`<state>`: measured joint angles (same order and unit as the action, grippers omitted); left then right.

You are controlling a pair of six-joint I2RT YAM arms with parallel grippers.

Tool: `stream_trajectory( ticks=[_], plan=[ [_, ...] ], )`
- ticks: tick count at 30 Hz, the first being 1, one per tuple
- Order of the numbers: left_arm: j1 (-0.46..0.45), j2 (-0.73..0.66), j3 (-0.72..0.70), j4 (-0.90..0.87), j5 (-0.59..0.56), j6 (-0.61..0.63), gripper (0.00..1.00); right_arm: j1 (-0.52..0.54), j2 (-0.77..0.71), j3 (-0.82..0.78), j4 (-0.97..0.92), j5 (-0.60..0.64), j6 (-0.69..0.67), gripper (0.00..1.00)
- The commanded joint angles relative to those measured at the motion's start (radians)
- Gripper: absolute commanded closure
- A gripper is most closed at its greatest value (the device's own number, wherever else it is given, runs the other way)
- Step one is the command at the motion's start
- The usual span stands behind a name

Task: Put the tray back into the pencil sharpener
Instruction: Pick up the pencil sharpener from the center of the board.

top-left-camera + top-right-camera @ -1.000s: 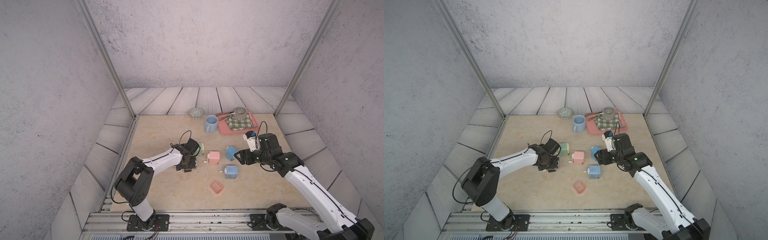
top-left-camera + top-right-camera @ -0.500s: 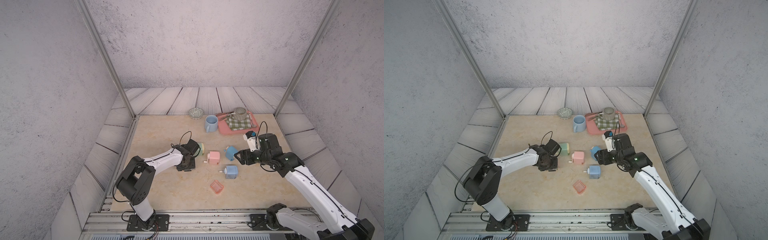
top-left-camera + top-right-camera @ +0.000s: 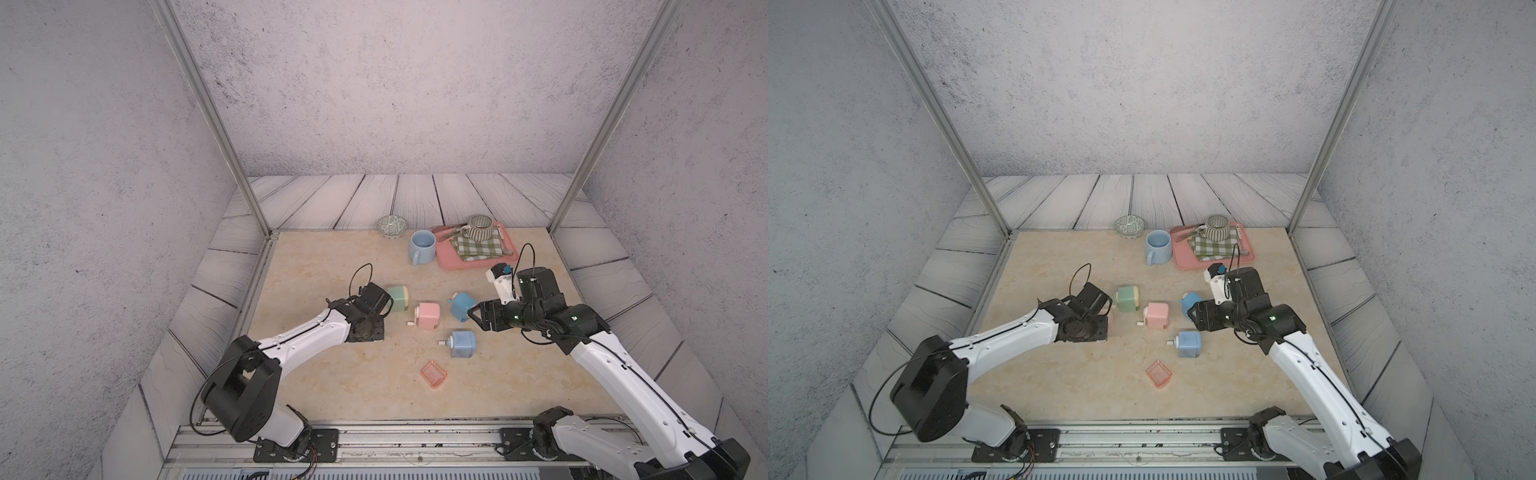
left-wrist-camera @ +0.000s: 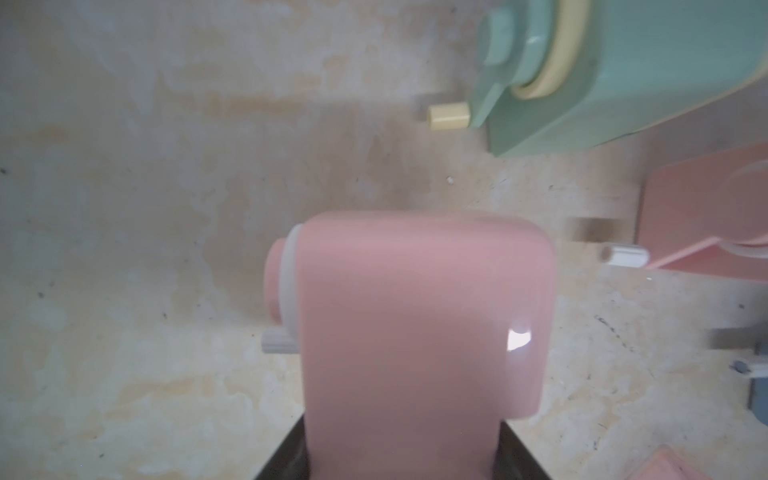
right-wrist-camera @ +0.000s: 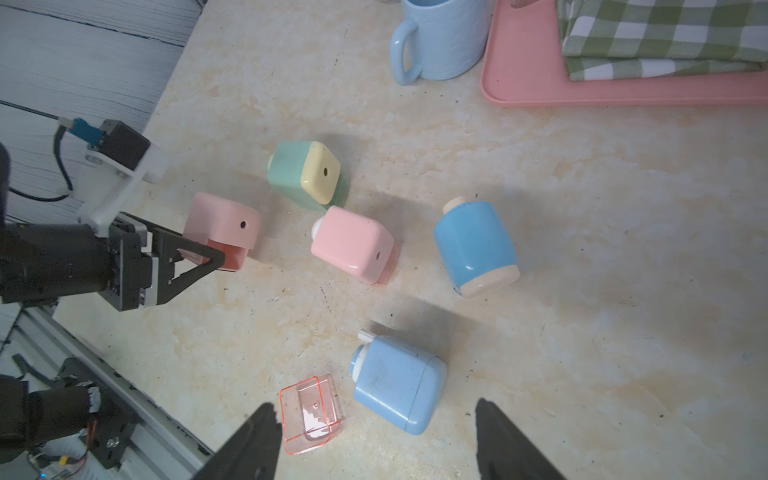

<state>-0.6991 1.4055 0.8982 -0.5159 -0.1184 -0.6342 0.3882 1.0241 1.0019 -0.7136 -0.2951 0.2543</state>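
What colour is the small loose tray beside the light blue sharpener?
Translucent orange-red tray, best seen from the right wrist.

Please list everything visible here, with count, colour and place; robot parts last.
held sharpener: 1, pink, in left jaws
green sharpener: 1, green and cream, beside it
free pink sharpener: 1, pink, mid-table
round blue sharpener: 1, blue, mid-table
square blue sharpener: 1, light blue, nearer the front
shavings tray: 1, clear orange, front, lying alone
blue mug: 1, light blue, back
serving tray: 1, pink, beside the mug
checked cloth: 1, green-white, on serving tray
patterned mug: 1, grey-green, on serving tray
cutlery: count unclear, grey, on serving tray
bowl: 1, patterned green, back edge
table: 1, beige, under all
left gripper: 1, black, jaws shut on held sharpener
right gripper: 1, black, jaws open, above the table
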Motion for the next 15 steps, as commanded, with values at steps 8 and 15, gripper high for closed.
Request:
stream_trajectory(
  ticks=[8, 15],
  plan=[
    [-0.206, -0.405, -0.366, 0.673, -0.07, 0.418, 0.83, 0.213, 0.036, 0.016, 0.208, -0.127, 0.26, 0.21],
    [-0.243, -0.441, -0.394, 0.74, -0.057, 0.473, 0.85, 0.361, 0.155, 0.016, 0.392, -0.046, 0.352, 0.19]
  ],
)
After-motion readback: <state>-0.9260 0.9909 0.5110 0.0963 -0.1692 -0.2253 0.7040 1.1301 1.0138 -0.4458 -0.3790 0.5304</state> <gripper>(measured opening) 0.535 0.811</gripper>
